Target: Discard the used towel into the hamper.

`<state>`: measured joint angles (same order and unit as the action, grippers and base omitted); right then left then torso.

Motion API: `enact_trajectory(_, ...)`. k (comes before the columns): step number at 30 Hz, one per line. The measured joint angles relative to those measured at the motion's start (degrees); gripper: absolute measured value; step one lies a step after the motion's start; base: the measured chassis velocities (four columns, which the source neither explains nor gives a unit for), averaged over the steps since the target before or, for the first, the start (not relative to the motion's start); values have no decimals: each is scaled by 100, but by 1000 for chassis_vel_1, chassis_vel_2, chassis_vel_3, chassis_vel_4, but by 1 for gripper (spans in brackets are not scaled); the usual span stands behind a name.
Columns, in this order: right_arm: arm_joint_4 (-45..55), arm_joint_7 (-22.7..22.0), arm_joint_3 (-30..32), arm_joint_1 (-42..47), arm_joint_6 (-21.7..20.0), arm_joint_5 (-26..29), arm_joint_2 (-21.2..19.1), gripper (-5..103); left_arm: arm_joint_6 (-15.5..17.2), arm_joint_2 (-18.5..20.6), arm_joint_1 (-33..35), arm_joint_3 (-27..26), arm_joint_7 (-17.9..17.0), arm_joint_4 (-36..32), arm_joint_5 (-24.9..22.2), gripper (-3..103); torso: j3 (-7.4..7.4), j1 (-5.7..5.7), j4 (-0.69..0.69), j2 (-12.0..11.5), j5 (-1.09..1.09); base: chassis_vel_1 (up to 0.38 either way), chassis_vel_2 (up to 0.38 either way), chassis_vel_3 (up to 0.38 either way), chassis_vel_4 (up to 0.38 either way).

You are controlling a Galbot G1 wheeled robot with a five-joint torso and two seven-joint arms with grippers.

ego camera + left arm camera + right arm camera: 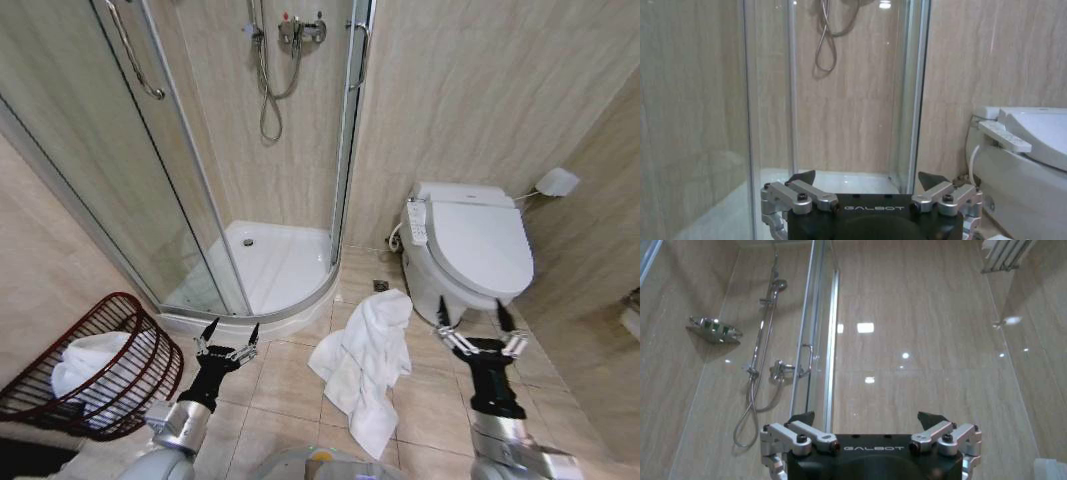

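Head view has both my arms raised low in front of me, forearms angled forward over the tiled floor. My left gripper hangs near the shower tray, fingers spread, empty. My right gripper sits beside the toilet, fingers likewise spread. The towel lies crumpled on the floor between them. The hamper stands at my left, white cloth inside. Each wrist reads "GALBOT".

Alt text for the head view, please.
A white towel lies crumpled on the tile floor beside the toilet, between the open left gripper and open right gripper; the hamper stands far left.
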<state>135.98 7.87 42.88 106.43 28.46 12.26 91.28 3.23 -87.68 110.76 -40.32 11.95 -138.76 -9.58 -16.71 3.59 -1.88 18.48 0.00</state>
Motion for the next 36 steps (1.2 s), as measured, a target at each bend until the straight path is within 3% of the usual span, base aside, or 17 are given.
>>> enact_trajectory(6, 5, -114, -15, -22, -123, 23, -18, 100, 0, 0, 0, 0, 0, 0, 0, 100, -4, 2, 0, 6, 0, 0, 0, 0, 0)
enact_trajectory(9, 102, -632, -137, -123, -892, 86, -126, 100, 0, 0, 0, 0, 0, 0, 0, 100, -6, 4, 0, 10, 0, 0, 0, 0, 0)
enact_trajectory(12, 103, -656, -152, -60, -1076, 153, -135, 100, 0, 0, 0, 0, 0, 0, 0, 100, -7, 5, -2, 11, 0, 0, 0, 0, 0)
enact_trajectory(21, -685, -506, -112, 21, -1355, 556, -179, 100, 0, 0, 0, 0, 0, 0, 0, 100, -10, 6, 0, 16, 1, 0, 0, 0, 0)
enact_trajectory(29, -844, -78, -174, 163, -1262, 344, -48, 100, 0, 0, 0, 0, 0, 0, 0, 100, -11, 6, 0, 20, 0, 0, 0, 0, 0)
enact_trajectory(34, -1063, -274, -111, 83, -1439, 329, -44, 100, 0, 0, 0, 0, 0, 0, 0, 100, -12, 7, 0, 20, 1, 0, 0, 0, 0)
enact_trajectory(36, -1437, -380, -35, 26, -1146, 412, -136, 100, 0, 0, 0, 0, 0, 0, 0, 100, -12, 7, 0, 21, -1, 0, 0, 0, 0)
